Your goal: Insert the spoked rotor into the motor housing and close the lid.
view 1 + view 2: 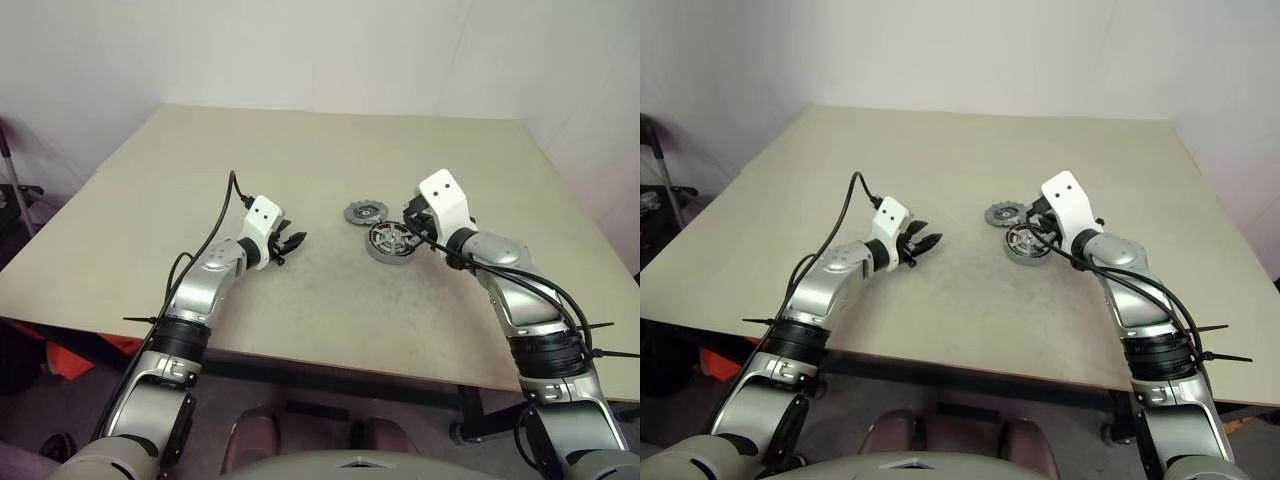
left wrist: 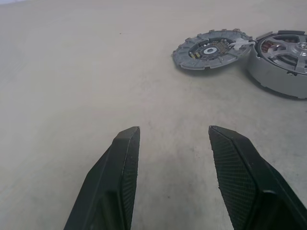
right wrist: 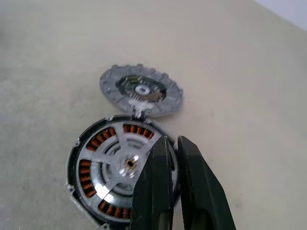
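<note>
The motor housing (image 3: 120, 170) sat on the beige worktop (image 1: 300, 160) with the spoked rotor (image 3: 125, 163) already seated inside it, copper coils showing between the silvery spokes. The lid (image 3: 141, 90) lay flat just behind the housing, touching its rim. The right hand (image 3: 173, 143) hung over the housing's right edge, its fingers clenched together on nothing. The left hand (image 2: 172, 139) hovered well apart to the left, released and empty.

A broad beige counter (image 1: 300, 160) with a matte, faintly speckled top stands against a plain white wall (image 1: 330, 50). At the far left edge, something red (image 1: 70, 357) lies on the floor beneath it.
</note>
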Action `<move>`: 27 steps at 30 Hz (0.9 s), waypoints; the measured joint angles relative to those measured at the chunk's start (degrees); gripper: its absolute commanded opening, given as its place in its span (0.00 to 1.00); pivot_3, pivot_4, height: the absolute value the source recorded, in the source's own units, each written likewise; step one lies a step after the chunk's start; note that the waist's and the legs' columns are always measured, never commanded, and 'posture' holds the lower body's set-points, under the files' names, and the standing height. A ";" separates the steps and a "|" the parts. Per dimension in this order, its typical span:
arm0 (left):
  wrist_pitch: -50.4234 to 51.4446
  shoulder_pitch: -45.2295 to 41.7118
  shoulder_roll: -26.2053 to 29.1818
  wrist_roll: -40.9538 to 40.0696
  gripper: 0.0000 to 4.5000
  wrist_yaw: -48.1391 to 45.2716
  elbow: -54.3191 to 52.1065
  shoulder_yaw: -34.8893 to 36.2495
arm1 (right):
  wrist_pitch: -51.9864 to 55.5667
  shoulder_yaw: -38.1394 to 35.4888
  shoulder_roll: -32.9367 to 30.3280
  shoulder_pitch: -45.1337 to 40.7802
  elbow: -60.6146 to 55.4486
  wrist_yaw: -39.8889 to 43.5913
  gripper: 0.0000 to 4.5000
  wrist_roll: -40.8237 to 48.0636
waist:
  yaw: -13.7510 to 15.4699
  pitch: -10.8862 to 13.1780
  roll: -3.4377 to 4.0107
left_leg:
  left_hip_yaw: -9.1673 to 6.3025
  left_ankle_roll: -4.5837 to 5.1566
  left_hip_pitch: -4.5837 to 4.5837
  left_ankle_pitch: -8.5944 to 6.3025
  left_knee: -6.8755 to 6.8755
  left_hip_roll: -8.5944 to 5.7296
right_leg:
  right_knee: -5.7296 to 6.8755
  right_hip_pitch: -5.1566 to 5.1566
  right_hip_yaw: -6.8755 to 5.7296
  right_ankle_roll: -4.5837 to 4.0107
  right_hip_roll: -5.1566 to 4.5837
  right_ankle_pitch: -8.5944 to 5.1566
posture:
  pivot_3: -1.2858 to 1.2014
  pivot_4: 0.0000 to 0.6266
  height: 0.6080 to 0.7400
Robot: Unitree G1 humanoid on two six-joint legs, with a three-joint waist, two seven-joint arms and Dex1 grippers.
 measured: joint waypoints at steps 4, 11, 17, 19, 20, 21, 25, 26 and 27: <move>0.05 0.09 0.00 -0.01 0.54 0.02 0.01 0.00 | -2.44 1.59 1.84 2.23 3.67 -0.52 0.07 -0.43 | -0.15 -0.01 0.01 | 0.02 0.00 0.05 0.00 0.01 -0.01 | 0.02 0.02 0.05 0.00 -0.01 0.00 | 0.52 0.00 1.00; 0.04 0.10 -0.23 -0.03 0.54 0.01 0.00 -0.07 | -3.07 1.40 -0.49 1.12 2.32 1.74 0.07 0.09 | -0.06 0.00 0.01 | 0.00 -0.01 0.04 0.01 0.01 -0.02 | 0.01 0.04 0.03 0.00 -0.01 0.01 | 0.52 0.00 1.00; 0.02 0.10 -0.62 -0.04 0.54 0.13 0.00 -0.07 | -11.07 1.87 -11.53 -1.89 0.44 9.56 0.07 -1.18 | 0.08 0.00 0.01 | 0.00 0.04 -0.02 -0.02 0.01 -0.01 | -0.03 0.02 0.00 0.00 -0.02 0.00 | 0.52 0.00 1.00; 0.02 0.19 -0.72 -0.05 0.54 0.23 0.01 -0.07 | -18.30 4.53 -18.24 -2.52 2.68 15.35 0.07 -3.84 | 0.24 0.01 0.00 | 0.00 0.08 -0.02 -0.05 0.04 0.00 | -0.05 0.05 -0.03 0.00 -0.03 0.00 | 0.52 0.00 1.00; 0.02 0.21 -0.75 -0.05 0.54 0.28 0.00 -0.07 | -21.53 5.85 -20.96 -2.74 4.04 18.15 0.07 -5.00 | 0.24 0.01 -0.02 | 0.00 0.11 -0.02 -0.06 0.04 -0.01 | -0.06 0.07 -0.05 0.00 -0.06 0.00 | 0.52 0.00 1.00; 0.01 0.25 -0.71 -0.05 0.54 0.38 0.00 -0.02 | -24.92 6.96 -22.84 -3.12 5.78 20.84 0.15 -6.28 | 0.19 0.03 -0.04 | 0.00 0.26 0.00 -0.15 0.05 0.00 | -0.05 0.08 -0.05 0.00 -0.05 0.00 | 0.52 0.00 1.00; -0.11 0.29 -1.09 -0.02 0.54 0.42 0.06 -0.25 | -38.12 13.60 -25.48 -9.49 15.10 29.98 0.43 -11.76 | -0.66 0.03 -0.02 | 0.02 0.36 -0.05 -0.21 0.28 0.07 | 0.11 -0.01 -0.06 -0.03 -0.04 0.02 | 0.52 0.00 1.00; -0.11 0.29 -1.15 -0.02 0.54 0.43 0.07 -0.27 | -40.89 14.57 -25.50 -11.28 16.97 31.19 0.51 -12.99 | -0.74 0.03 -0.02 | 0.01 0.37 -0.10 -0.21 0.35 0.10 | 0.12 -0.02 -0.10 -0.05 -0.03 0.03 | 0.52 0.00 1.00; -0.11 0.29 -1.13 0.00 0.54 0.44 0.10 -0.28 | -44.02 15.81 -25.44 -13.44 19.11 31.93 0.58 -14.68 | -0.76 0.03 -0.02 | 0.01 0.41 -0.14 -0.23 0.46 0.14 | 0.17 -0.04 -0.12 -0.06 -0.02 0.03 | 0.52 0.00 1.00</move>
